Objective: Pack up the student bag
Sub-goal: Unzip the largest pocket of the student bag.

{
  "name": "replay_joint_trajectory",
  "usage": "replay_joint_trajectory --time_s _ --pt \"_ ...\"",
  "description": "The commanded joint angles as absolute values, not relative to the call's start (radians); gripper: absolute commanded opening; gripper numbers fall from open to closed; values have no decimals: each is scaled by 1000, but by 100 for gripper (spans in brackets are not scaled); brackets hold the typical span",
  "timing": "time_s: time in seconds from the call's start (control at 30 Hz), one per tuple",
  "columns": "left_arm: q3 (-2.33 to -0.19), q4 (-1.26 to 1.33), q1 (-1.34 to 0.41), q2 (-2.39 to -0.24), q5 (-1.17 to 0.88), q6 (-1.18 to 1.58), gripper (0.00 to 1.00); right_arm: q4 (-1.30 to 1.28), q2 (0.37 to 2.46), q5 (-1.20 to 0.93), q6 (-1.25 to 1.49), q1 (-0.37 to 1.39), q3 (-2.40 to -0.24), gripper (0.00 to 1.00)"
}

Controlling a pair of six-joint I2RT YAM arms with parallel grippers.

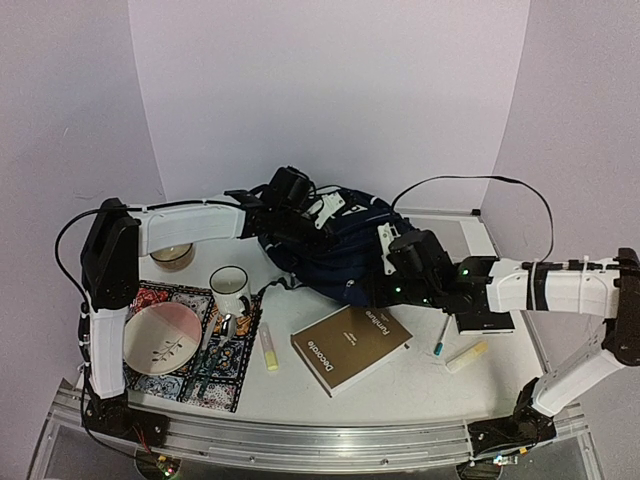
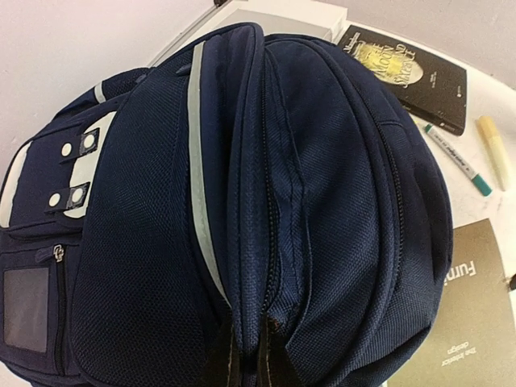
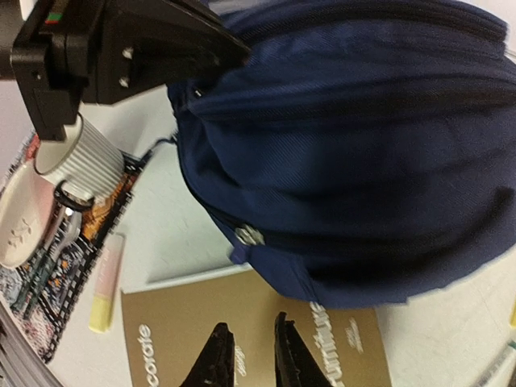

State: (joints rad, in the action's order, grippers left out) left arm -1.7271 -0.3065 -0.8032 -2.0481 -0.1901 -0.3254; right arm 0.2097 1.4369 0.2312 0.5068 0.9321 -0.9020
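Backpack of dark navy fabric with thin white stripe trim (image 1: pixel 340 250) lies mid-table toward the far side, between my arms; my left gripper (image 2: pixel 246 363) is clenched on a fold of its fabric; tan rectangular hardcover book (image 1: pixel 350 348) lies just on its near side; my right gripper (image 3: pixel 248 355) hovers over that book, fingers slightly parted, grasping nothing; white ribbed ceramic mug (image 1: pixel 229 288) stands to the left.
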Motion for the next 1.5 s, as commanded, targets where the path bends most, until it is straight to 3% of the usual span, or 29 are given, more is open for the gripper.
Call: replay_joint_trajectory --time_s 0.0,0.8,1.03,1.33,1.47 --pt "-1757 -183 -808 -1942 -261 -235 0 392 1499 218 596 935 -879 25" --pt "-1782 -164 -810 -1935 -346 -160 0 399 1694 353 729 935 -930 34" --pt "-1792 -160 -813 -1941 -379 -150 0 338 1733 455 781 936 -968 27" --pt "-1819 -155 -814 -1964 -330 -184 0 292 1678 430 745 936 -962 2" --pt "-1826 -155 -811 -1975 -273 -221 0 242 1599 423 712 936 -928 0"
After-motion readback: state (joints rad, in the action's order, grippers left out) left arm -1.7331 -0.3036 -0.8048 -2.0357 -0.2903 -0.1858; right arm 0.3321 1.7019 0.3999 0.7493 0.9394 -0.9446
